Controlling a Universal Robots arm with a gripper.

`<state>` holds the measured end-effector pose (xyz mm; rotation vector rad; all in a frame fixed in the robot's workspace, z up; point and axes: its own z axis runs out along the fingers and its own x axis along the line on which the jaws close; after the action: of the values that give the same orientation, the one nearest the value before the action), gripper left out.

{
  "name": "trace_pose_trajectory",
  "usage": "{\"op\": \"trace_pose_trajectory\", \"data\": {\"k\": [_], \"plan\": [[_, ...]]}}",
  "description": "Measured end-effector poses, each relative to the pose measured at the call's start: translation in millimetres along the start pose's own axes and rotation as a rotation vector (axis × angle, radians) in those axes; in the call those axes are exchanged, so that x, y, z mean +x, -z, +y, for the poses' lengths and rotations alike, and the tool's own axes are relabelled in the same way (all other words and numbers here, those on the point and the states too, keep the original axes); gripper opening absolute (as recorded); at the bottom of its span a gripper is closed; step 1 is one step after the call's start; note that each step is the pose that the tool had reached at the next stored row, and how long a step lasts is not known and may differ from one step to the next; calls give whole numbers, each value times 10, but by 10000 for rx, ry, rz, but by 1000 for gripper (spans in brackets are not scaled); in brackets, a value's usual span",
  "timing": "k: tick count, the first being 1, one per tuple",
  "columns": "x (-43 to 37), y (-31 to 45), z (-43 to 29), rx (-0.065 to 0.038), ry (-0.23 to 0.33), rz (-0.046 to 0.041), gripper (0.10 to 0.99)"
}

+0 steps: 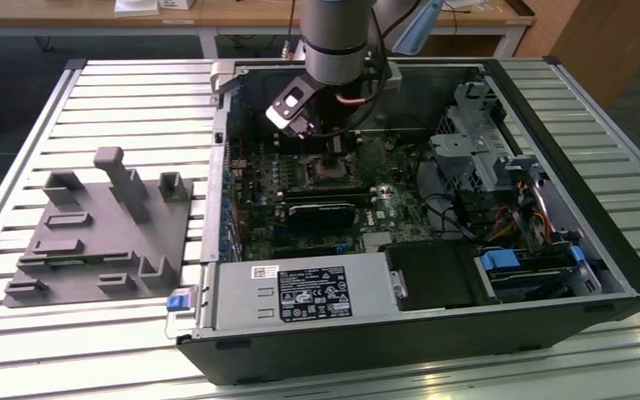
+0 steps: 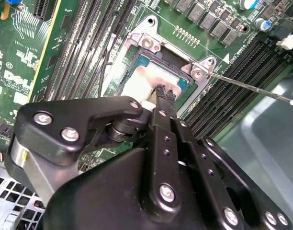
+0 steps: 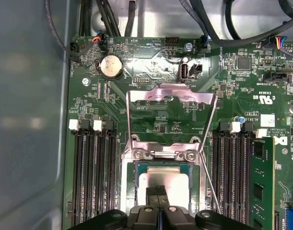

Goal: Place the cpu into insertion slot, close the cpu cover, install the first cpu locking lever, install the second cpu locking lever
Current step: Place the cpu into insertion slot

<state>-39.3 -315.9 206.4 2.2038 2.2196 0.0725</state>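
The cpu, a flat square chip with a dull metal top, lies in the insertion slot on the green board. My gripper hangs straight over it with its black fingertips together, touching or just above the chip's top. The cpu cover, a silvery frame with a square window, stands folded back beyond the socket. A thin locking lever sticks out unlatched beside the socket. In the exterior view the arm reaches down into the computer case.
Long black memory slots flank the socket, with a memory stick on one side. A black panel, a power supply and cables fill the case. A grey fixture sits on the table at the exterior view's left.
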Motion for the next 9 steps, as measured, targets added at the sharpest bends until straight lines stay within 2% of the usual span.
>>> {"op": "trace_pose_trajectory", "data": {"k": [9], "plan": [[1, 45, 3, 14, 0, 5, 106]]}}
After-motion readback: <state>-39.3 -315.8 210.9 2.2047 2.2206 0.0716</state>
